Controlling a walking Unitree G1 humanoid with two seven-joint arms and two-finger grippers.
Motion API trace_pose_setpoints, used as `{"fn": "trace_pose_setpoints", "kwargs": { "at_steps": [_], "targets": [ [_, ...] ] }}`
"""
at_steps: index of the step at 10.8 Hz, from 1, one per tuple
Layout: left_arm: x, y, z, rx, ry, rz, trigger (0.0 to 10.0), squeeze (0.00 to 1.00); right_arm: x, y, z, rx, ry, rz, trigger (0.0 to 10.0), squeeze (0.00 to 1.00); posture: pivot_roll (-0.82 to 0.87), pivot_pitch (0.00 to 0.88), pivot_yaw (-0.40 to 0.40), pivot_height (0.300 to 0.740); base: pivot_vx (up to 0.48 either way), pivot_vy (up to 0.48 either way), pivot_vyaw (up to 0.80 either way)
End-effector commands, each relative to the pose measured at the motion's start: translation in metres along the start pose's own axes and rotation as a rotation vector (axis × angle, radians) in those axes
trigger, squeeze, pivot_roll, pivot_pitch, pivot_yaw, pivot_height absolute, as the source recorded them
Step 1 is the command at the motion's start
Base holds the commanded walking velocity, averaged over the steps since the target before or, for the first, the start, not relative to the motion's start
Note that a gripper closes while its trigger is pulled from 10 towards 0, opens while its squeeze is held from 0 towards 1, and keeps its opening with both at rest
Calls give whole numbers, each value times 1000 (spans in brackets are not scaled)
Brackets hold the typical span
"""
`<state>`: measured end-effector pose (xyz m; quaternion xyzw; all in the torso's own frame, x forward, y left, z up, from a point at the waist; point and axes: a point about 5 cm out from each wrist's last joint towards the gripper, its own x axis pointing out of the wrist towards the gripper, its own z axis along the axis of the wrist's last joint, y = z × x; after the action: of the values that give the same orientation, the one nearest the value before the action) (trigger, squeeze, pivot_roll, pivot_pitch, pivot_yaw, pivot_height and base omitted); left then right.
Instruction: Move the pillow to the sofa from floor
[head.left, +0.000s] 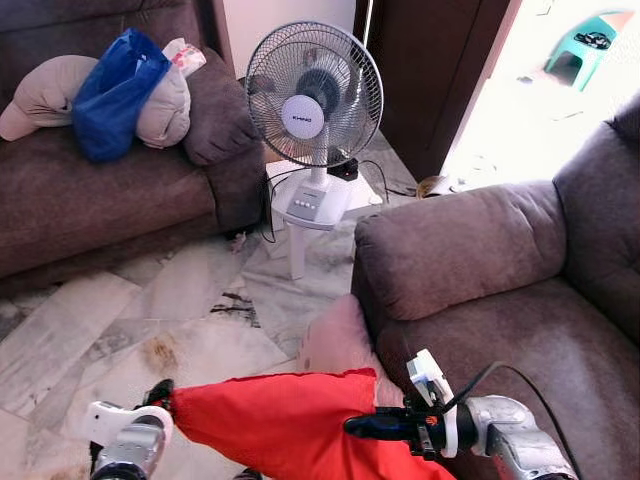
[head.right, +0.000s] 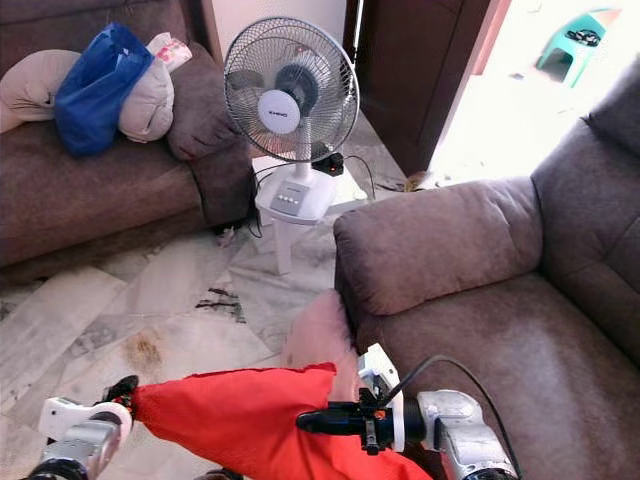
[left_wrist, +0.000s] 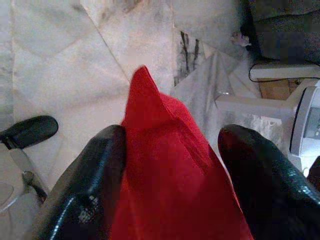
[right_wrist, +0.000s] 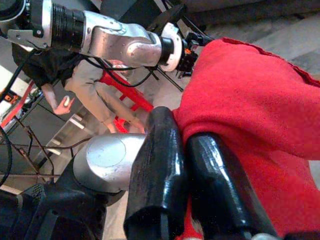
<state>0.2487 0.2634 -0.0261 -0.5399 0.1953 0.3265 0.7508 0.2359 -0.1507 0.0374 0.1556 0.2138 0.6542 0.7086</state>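
Red pillow (head.left: 285, 420) held off the marble floor (head.left: 130, 320) by the right arm, just beside the front of the right-hand brown sofa (head.left: 500, 300) and in front of a pale pink cushion (head.left: 335, 340). Left gripper (head.left: 160, 395) open around the pillow's left corner, red fabric between its black fingers (left_wrist: 85, 190); right gripper (head.left: 365, 427) clamped on the pillow's right edge, fingers (right_wrist: 160, 175) pressed together over the cloth. Beyond: white standing fan (head.left: 312, 100), second sofa (head.left: 110, 200) bearing a blue bag (head.left: 112, 92).
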Motion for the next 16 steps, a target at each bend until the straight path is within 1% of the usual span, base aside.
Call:
{"fn": "trace_pose_setpoints", "kwargs": {
  "at_steps": [1,4,5,6,7,8,9,10,11,14,16],
  "targets": [
    [-1,5,-5,0,33,18,0,0,2,0,17,-65,-40,24,10000,0,116,128,-43,740,0,0,0],
    [-2,8,-18,29,98,29,0,0,2,0,17,-67,-35,25,10000,0,114,129,-44,740,0,0,0],
    [-2,8,-19,27,103,32,1412,0,1,0,18,-68,-33,24,10000,0,109,130,-46,740,0,0,0],
    [-2,8,-20,35,108,42,10000,0,1,0,18,-68,-30,24,10000,0,110,131,-46,740,0,0,0],
    [-2,9,-19,48,105,47,10000,0,1,0,17,-67,-28,23,10000,0,110,131,-46,740,0,0,0],
    [-2,8,-19,62,100,42,7412,0,1,0,17,-68,-26,23,10000,0,110,131,-46,740,0,0,0],
    [-1,6,-18,67,95,27,0,0,1,0,17,-67,-26,22,10000,0,111,130,-45,740,0,0,0],
    [-1,6,-16,76,79,24,0,0,2,0,16,-66,-25,21,10000,0,111,130,-45,740,0,0,0],
    [-1,8,-14,120,77,30,0,0,2,0,16,-65,-23,22,10000,0,112,130,-45,740,0,0,0],
    [-2,8,-14,158,69,31,0,0,2,0,15,-64,-21,21,10000,0,108,129,-44,740,0,0,0],
    [-2,9,-14,211,77,37,0,0,2,0,15,-63,-20,18,10000,0,111,129,-44,740,0,0,0]
  ]
}}
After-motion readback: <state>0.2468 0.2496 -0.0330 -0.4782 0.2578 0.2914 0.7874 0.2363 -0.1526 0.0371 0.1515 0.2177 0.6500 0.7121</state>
